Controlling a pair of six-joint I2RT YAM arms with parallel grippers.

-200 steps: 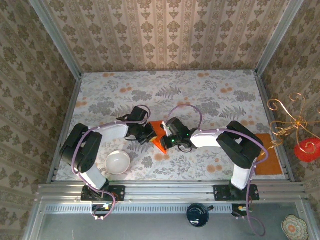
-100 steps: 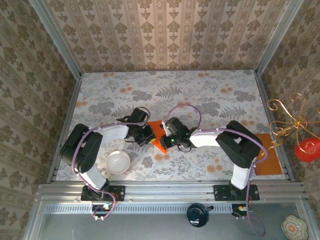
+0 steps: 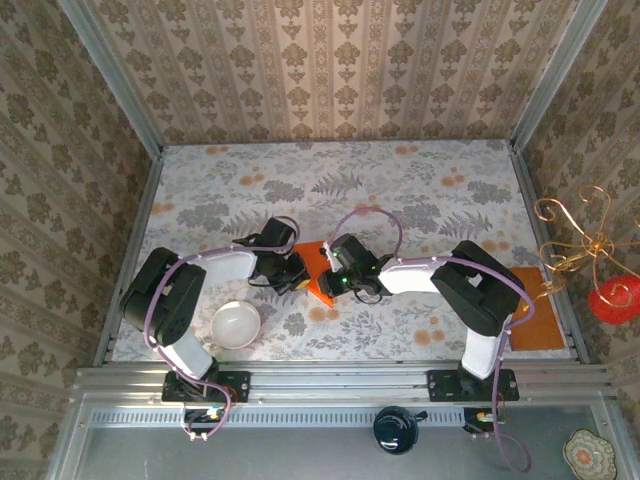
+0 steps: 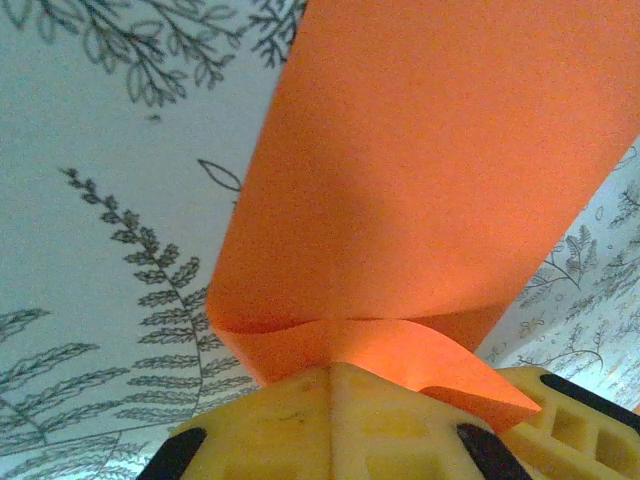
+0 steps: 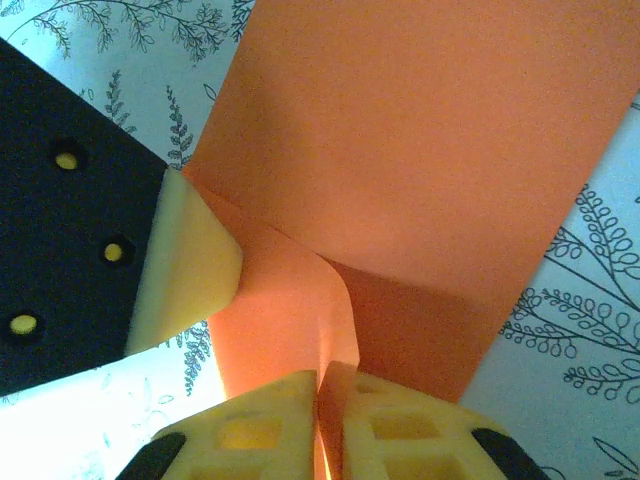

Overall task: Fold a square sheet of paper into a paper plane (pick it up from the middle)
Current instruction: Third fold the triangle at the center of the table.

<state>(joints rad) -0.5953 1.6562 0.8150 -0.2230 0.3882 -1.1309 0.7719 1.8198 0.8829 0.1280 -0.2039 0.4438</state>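
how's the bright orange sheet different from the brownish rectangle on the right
The square sheet of paper is bright orange; the brownish rectangle is duller. The sheet is bent and pinched by the left tool and right tool mid-table; the rectangle lies flat at the right edge. Both are plain orange-toned sheets.

From above and behind, we overlook the whole table (image 3: 420, 190); our two wrist cameras sit very close, both aimed at the same folded orange paper (image 3: 318, 288).
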